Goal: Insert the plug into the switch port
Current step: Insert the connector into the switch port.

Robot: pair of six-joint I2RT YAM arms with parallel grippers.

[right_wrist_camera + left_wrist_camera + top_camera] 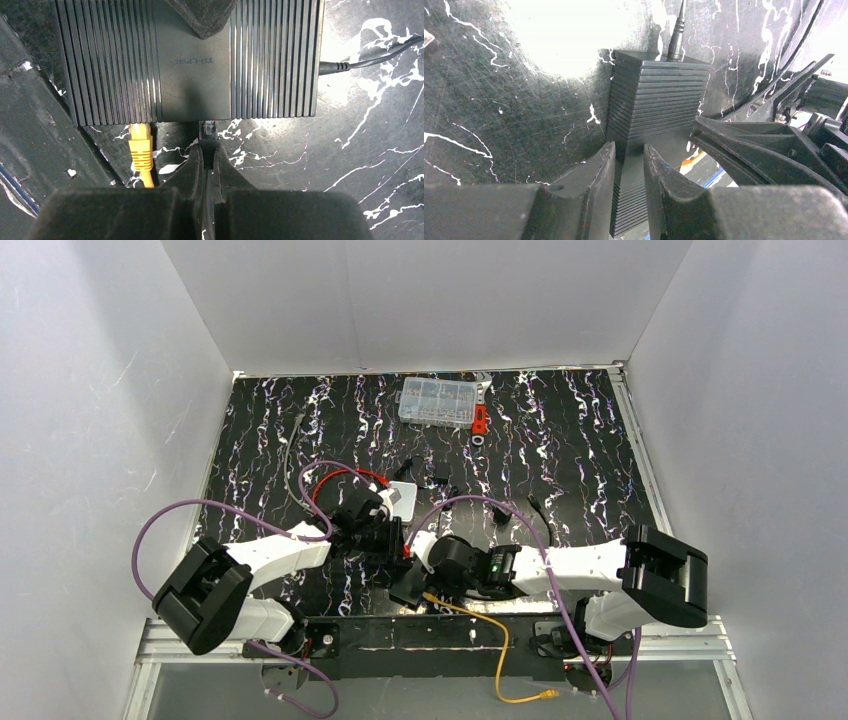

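The flat black ribbed switch (pixel 195 60) lies between both grippers; it also shows in the top view (pixel 405 587). My left gripper (pixel 629 155) is shut on the switch (pixel 659 100), one finger on each flat side. My right gripper (pixel 207 150) is shut on a thin dark cable. That cable's small plug (pixel 208 130) meets the middle of the switch's near face. A yellow cable (pixel 140 150) with a yellow boot butts into the same face further left; its clear tip is hidden. The port openings are hidden.
A black power lead (pixel 360 62) enters the switch's side. The yellow cable (pixel 497 635) trails over the near rail. A white-grey box (pixel 400 498) and red wire (pixel 345 476) lie behind the left gripper. A clear parts case (pixel 437 401) sits at the back.
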